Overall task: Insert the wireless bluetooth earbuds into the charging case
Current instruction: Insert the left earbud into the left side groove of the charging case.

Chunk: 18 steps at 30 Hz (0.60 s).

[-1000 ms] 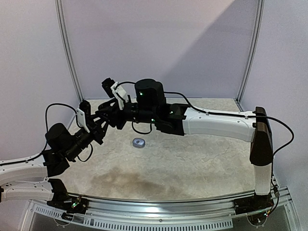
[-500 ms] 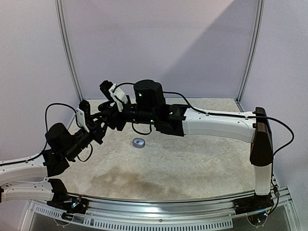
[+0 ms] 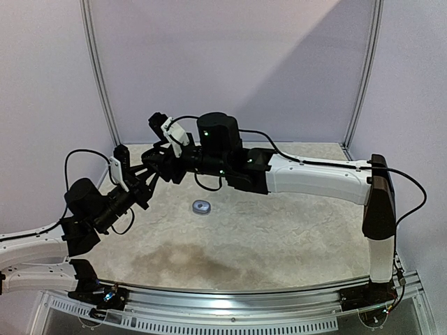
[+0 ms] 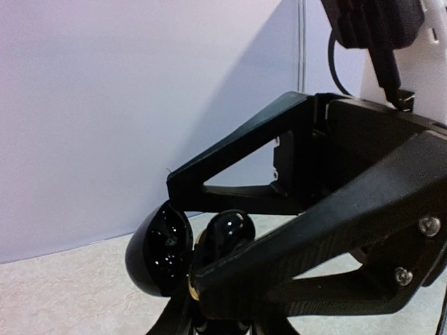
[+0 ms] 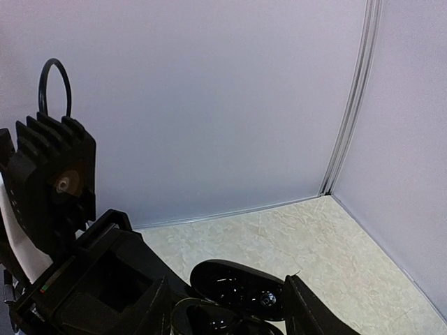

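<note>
In the top view both arms meet above the table's left rear. My left gripper is shut on a glossy black charging case, whose lid stands open. A rounded glossy black piece, apparently a black earbud, sits in the case's body beside the lid. My right gripper reaches in from the right. In the right wrist view its fingers stand apart on either side of the open case. A small pale bluish-silver oval object lies alone on the table, apart from both grippers.
The marbled tabletop is enclosed by pale walls with metal corner posts. The right arm's long white link spans the table's middle. A cable loops over the left arm.
My right gripper's fingers have spread wider around the case and its wrist has shifted slightly. The left gripper keeps its hold on the case. The silver object has not moved.
</note>
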Each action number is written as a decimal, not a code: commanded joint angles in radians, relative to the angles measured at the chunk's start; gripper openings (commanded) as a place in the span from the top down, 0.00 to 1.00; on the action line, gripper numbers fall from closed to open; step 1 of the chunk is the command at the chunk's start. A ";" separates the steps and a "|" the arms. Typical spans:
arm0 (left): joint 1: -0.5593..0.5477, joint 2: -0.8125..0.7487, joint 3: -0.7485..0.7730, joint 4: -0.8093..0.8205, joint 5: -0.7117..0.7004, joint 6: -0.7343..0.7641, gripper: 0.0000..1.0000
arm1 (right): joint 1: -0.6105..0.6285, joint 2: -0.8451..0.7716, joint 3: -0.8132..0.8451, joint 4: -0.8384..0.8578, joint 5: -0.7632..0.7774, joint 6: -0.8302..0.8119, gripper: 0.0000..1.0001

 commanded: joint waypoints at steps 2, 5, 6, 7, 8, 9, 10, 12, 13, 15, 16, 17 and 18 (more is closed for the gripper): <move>-0.005 -0.014 0.031 0.063 0.059 0.004 1.00 | -0.019 -0.005 0.012 -0.054 -0.021 -0.028 0.44; -0.003 -0.014 0.031 0.055 0.057 0.002 1.00 | -0.020 -0.011 0.013 -0.054 -0.058 -0.042 0.42; -0.003 -0.014 0.031 0.052 0.057 0.001 1.00 | -0.020 -0.012 0.013 -0.056 -0.062 -0.047 0.42; -0.002 -0.013 0.030 0.051 0.057 -0.001 1.00 | -0.020 -0.016 0.015 -0.059 -0.063 -0.056 0.42; -0.002 -0.012 0.030 0.050 0.059 -0.002 1.00 | -0.019 -0.019 0.016 -0.062 -0.066 -0.063 0.42; -0.002 -0.011 0.031 0.048 0.061 -0.003 1.00 | -0.020 -0.021 0.019 -0.067 -0.074 -0.070 0.41; -0.002 -0.012 0.030 0.046 0.062 -0.004 1.00 | -0.019 -0.023 0.025 -0.073 -0.082 -0.081 0.41; -0.002 -0.011 0.030 0.040 0.065 -0.004 1.00 | -0.019 -0.024 0.039 -0.087 -0.110 -0.095 0.39; -0.002 -0.010 0.028 0.037 0.064 -0.005 1.00 | -0.020 -0.025 0.046 -0.093 -0.117 -0.100 0.38; -0.002 -0.010 0.027 0.032 0.066 -0.008 1.00 | -0.019 -0.024 0.054 -0.101 -0.118 -0.116 0.37; -0.002 -0.010 0.026 0.032 0.067 -0.008 1.00 | -0.020 -0.025 0.055 -0.102 -0.118 -0.119 0.37; -0.001 -0.010 0.026 0.029 0.067 -0.009 1.00 | -0.020 -0.029 0.055 -0.102 -0.118 -0.128 0.36; 0.000 -0.011 0.025 0.026 0.067 -0.010 1.00 | -0.019 -0.031 0.055 -0.102 -0.121 -0.132 0.35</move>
